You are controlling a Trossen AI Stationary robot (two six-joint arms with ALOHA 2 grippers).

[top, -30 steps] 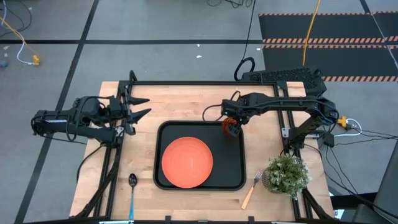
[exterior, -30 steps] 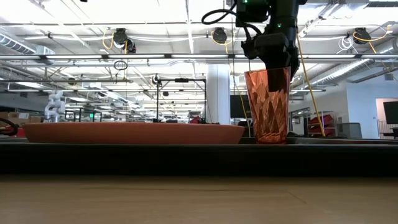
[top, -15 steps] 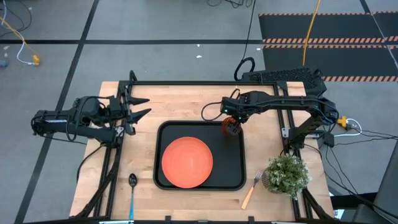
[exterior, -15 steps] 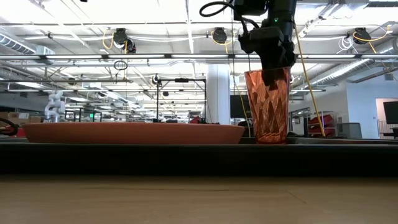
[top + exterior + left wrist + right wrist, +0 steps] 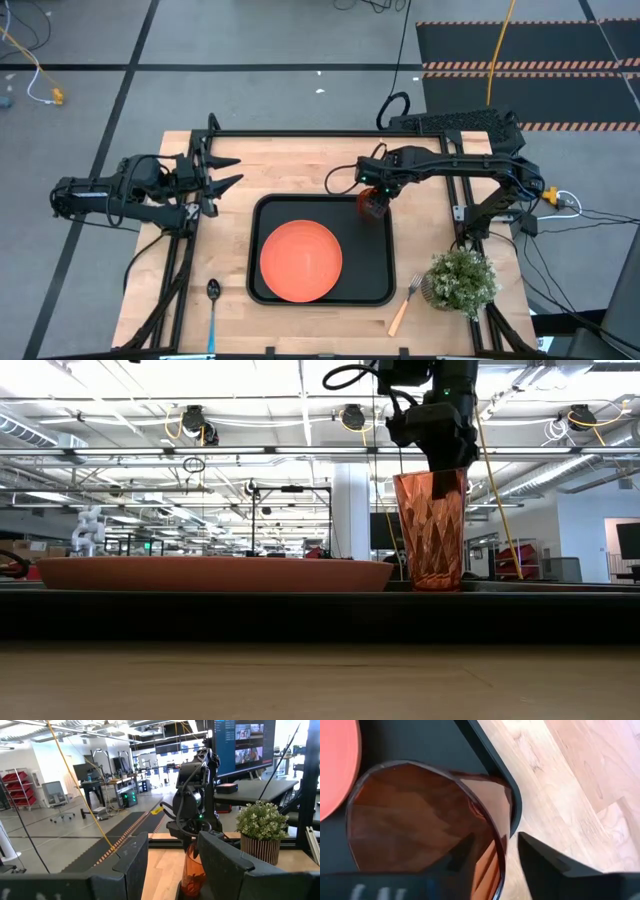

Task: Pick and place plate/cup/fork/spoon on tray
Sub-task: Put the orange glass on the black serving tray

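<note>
1. Here, upright in the far right corner of the black tray: the orange cup, mouth up, just beside the orange plate lying flat in the tray's middle.
2. Right gripper directly above the cup, one finger inside the wall and the other finger outside it, set narrowly about the rim; cannot tell whether actually pinching.
3. Left gripper parked over the table's far left, fingers partly open, holding nothing.
4. Nearby on the bare wood: a potted plant at the near right, right beside the fork.
5. Fork lying diagonally, tines toward the far side, tan handle toward the near edge.
6. Spoon left of the tray, bowl toward the far side, blue handle running to the near edge and cut off there.
7. From table level, the tray's rim hiding the cup's base and the plate's underside.
</note>
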